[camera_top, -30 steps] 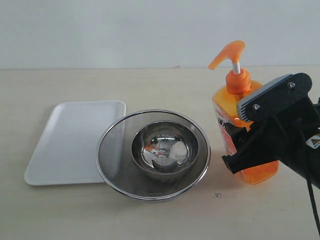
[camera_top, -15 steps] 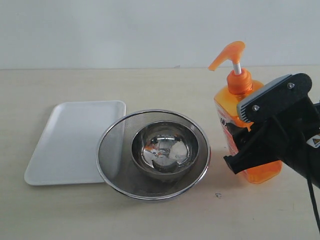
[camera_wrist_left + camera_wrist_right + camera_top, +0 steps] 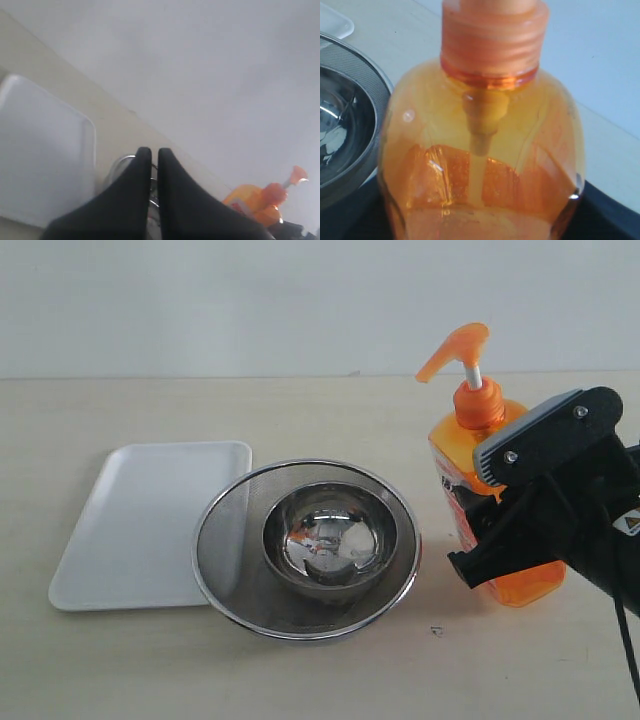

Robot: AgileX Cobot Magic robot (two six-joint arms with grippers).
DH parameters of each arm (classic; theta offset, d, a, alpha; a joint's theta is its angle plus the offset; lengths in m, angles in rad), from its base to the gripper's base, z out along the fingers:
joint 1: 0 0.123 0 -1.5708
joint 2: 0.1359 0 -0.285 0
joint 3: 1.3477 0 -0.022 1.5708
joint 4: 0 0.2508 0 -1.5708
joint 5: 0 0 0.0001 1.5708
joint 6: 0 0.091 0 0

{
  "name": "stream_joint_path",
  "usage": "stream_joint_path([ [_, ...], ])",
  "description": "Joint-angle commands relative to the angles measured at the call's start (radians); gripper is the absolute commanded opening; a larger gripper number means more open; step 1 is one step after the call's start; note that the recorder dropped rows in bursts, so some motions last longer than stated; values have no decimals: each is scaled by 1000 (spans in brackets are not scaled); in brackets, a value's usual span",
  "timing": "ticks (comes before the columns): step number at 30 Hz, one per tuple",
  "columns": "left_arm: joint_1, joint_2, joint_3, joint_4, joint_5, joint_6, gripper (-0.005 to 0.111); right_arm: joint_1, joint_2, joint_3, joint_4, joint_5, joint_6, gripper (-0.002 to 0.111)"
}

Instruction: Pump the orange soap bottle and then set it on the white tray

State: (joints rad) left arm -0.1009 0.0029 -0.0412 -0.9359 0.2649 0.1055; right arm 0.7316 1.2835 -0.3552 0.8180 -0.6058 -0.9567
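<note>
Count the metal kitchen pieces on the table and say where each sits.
2. The mesh sieve stands between the white tray and the orange soap bottle; the steel bowl sits inside the sieve. The right gripper hides some table behind it.

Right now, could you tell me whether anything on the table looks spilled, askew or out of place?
No spill shows. One oddity: the steel sieve, with a bowl in it, overlaps the white tray at its edge in the exterior view. The orange soap bottle stands about upright in the right hand.
</note>
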Motion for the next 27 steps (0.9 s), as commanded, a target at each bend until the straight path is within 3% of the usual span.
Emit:
stream_joint_path([
  [1,4,-3,-73,-170,71,171,5,1,-15,-17,-42,-100,-12,1],
  [6,4,30,-124,-415,208,452,5,1,-15,-17,-42,-97,-10,1],
  [13,4,268,-137,-701,320,820,5,1,-15,-17,-42,-92,-10,1],
  [17,4,473,-214,-749,602,1028,5,1,-15,-17,-40,-86,-9,1],
  [21,4,564,-235,-809,626,1070,5,1,-15,-17,-40,-84,-6,1],
  [23,4,615,-263,-809,627,1197,5,1,-15,-17,-38,-84,-2,1],
  [24,4,663,-301,-809,646,1274,5,1,-15,-17,-38,-84,2,1],
  [27,4,817,-430,-809,618,1302,5,1,-15,-17,-38,-82,2,1],
])
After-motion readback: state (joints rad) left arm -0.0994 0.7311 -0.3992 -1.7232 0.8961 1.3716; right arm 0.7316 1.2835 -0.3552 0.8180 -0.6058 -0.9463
